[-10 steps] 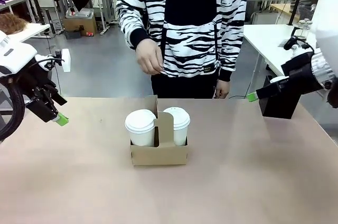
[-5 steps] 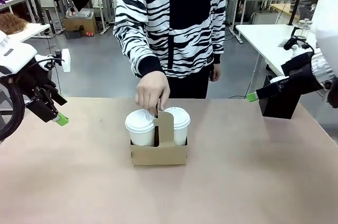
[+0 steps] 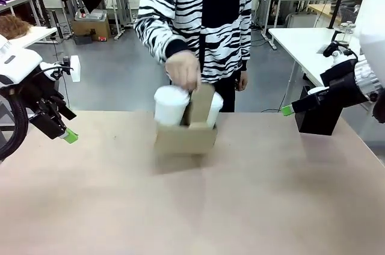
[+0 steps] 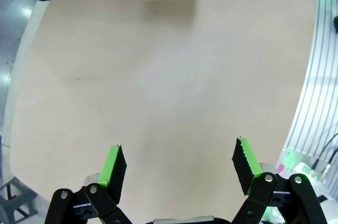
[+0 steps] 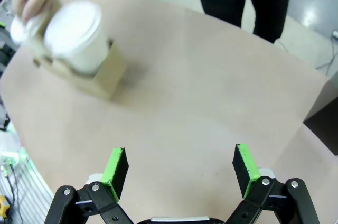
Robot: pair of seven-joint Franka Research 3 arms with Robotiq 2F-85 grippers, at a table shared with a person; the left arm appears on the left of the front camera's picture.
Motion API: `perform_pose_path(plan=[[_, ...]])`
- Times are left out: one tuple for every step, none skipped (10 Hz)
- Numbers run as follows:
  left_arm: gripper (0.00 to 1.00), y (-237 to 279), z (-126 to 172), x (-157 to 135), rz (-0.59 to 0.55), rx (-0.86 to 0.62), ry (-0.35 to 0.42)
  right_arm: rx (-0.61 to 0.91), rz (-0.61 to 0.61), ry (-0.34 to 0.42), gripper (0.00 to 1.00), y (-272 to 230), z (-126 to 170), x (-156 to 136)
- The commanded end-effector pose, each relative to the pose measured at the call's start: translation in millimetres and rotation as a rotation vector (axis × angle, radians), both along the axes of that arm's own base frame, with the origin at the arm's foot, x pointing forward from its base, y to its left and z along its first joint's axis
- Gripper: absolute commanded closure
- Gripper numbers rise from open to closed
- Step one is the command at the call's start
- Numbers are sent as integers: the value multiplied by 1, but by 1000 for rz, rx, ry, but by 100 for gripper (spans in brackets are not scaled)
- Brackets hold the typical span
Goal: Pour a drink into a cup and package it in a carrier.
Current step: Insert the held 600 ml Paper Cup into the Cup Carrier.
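While gripped at handle panel by person's hand (image 3: 183,70), carrier (image 3: 186,136) off tabletop (image 3: 240,207): light cardboard, top-heavy with cups (image 3: 170,104); both claws released, flanking carrier.

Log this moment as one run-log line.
carrier: off table, lifted by person's hand at handle | cups: two, lidded, in slots | left gripper: open, empty | right gripper: open, empty, clear of carrier
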State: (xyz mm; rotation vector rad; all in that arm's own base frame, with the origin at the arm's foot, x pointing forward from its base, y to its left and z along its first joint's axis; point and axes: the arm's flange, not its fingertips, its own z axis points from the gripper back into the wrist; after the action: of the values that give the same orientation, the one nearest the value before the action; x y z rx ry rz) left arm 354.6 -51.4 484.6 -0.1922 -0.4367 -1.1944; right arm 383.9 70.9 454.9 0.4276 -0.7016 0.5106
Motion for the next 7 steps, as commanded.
perform_pose_path(plan=[[0,2,-1,1,-16,-12,-11,-3,10,-22,0,-2,-3,0],[0,2,-1,1,-16,-12,-11,-3,10,-22,0,-2,-3,0],[0,2,-1,1,-16,-12,-11,-3,10,-22,0,-2,-3,0],[0,2,-1,1,-16,-12,-11,-3,10,-22,0,-2,-3,0],[0,2,-1,1,-16,-12,-11,-3,10,-22,0,-2,-3,0],[0,2,-1,1,-16,-12,-11,-3,10,-22,0,-2,-3,0],[0,2,-1,1,-16,-12,-11,-3,10,-22,0,-2,-3,0]])
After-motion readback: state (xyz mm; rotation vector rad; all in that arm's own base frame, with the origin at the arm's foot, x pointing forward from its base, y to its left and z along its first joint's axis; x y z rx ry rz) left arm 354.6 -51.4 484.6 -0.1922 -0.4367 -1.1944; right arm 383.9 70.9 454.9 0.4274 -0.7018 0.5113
